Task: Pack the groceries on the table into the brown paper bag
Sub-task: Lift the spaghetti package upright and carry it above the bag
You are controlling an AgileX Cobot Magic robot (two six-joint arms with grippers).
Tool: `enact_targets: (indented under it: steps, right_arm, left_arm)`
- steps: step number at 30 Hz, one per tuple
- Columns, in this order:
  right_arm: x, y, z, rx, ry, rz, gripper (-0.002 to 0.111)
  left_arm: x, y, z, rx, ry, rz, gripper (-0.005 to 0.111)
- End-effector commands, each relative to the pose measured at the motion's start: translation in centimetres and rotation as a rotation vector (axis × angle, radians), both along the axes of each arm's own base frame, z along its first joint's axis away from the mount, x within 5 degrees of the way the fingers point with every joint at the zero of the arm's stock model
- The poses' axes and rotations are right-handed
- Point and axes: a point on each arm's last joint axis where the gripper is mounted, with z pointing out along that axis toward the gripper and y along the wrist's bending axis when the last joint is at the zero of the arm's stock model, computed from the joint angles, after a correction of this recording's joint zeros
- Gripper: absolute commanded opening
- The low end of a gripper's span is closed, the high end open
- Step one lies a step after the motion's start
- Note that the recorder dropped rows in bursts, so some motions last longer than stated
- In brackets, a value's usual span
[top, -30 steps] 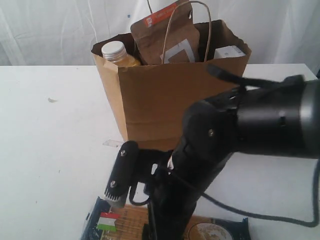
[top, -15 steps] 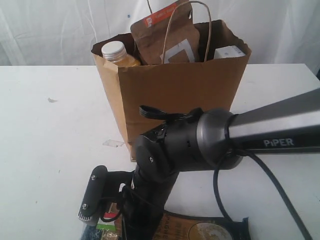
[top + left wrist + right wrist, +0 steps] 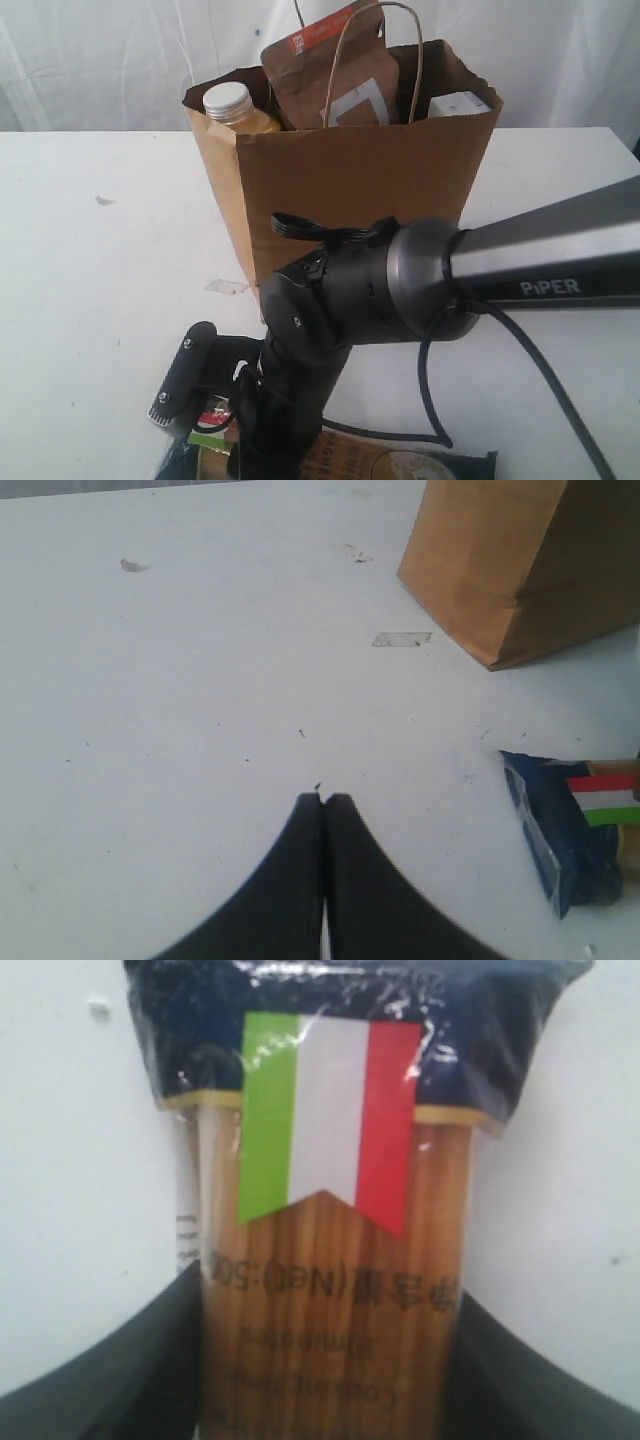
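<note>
The brown paper bag (image 3: 350, 200) stands upright on the white table (image 3: 100, 300). Out of its top stick a brown pouch with an orange label (image 3: 330, 70), a yellow white-capped bottle (image 3: 235, 108) and a white-blue carton (image 3: 460, 104). The dark-blue spaghetti pack (image 3: 400, 468) lies flat at the table's near edge, mostly hidden under my right arm. In the right wrist view my right gripper (image 3: 330, 1295) is closing, with its fingers on either side of the pack (image 3: 330, 1160). My left gripper (image 3: 323, 798) hovers shut and empty over bare table, with the pack (image 3: 570, 830) and the bag (image 3: 520, 570) off to one side.
A small scrap of clear tape (image 3: 226, 287) lies on the table in front of the bag's left corner. A faint scuff (image 3: 103, 200) marks the table farther left. A white curtain hangs behind the table.
My right arm has swung down and left over the spaghetti pack, and its fingers have drawn in toward the pack's sides. The left gripper and the bag have not moved.
</note>
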Motion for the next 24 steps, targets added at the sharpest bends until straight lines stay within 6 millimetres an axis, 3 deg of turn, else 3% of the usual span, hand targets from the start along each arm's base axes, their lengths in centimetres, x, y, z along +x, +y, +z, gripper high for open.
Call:
enact_targets:
  steps: [1, 7, 13, 19, 24]
  right_arm:
    - [-0.5, -0.3, 2.8, 0.076, -0.027, -0.080, 0.000]
    - [-1.2, -1.4, 9.8, 0.279, -0.101, -0.200, 0.000]
    - [-3.4, -5.0, 17.6, 0.475, -0.186, -0.262, 0.000]
    - [-5.7, -12.7, 25.3, 0.618, -0.470, -0.452, 0.000]
    - [-7.6, -18.8, 29.9, 0.795, -0.655, -0.656, 0.000]
  left_arm:
    - [0.0, 0.0, -0.1, -0.012, 0.002, 0.007, 0.000]
    - [0.0, 0.0, -0.1, -0.012, 0.002, 0.007, 0.000]
    - [0.0, 0.0, -0.1, -0.010, 0.001, 0.007, 0.000]
    - [0.0, 0.0, -0.1, -0.008, 0.001, 0.007, 0.000]
    - [0.0, 0.0, -0.1, -0.008, 0.001, 0.007, 0.000]
